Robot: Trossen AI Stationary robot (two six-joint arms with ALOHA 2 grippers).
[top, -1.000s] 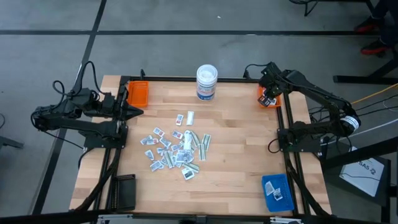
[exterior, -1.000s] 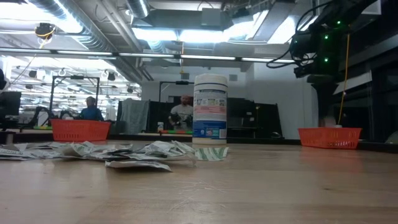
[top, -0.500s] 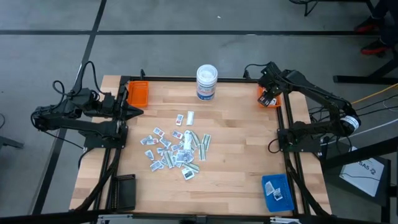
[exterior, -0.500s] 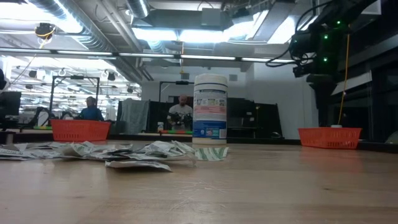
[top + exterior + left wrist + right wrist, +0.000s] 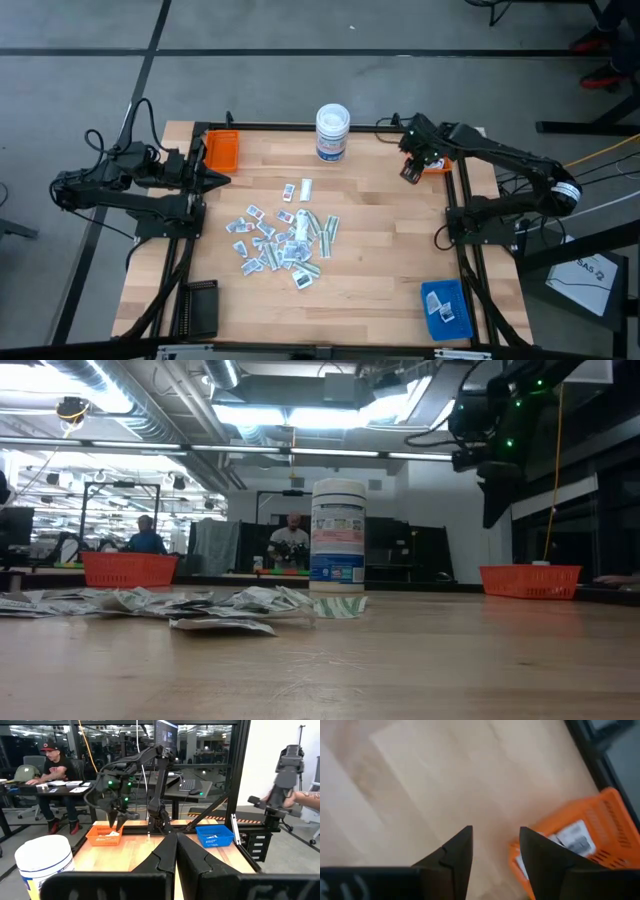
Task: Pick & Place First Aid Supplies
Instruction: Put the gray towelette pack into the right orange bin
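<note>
The first aid supplies [image 5: 280,238] lie in a loose heap of small white packets and pale strips at the table's middle; the low view shows the heap [image 5: 170,603] flat on the wood. My right gripper [image 5: 408,174] hangs open above bare wood, just left of the right orange tray [image 5: 442,162], pointing steeply down with nothing between its fingers [image 5: 462,847]. White packets [image 5: 574,838] lie in that tray [image 5: 600,820]. My left gripper [image 5: 224,180] waits shut at the table's left edge, level and above the wood.
A white round tub [image 5: 332,132] stands at the far middle. A second orange tray [image 5: 222,150] sits at the far left, a blue tray [image 5: 447,308] at the near right, and a black tray [image 5: 200,308] at the near left. People sit beyond the table.
My right gripper has swung from above the right orange tray toward the table's left and a little toward its near edge, turning slightly. It now hangs over bare wood beside the tray. The heap of supplies has not moved.
</note>
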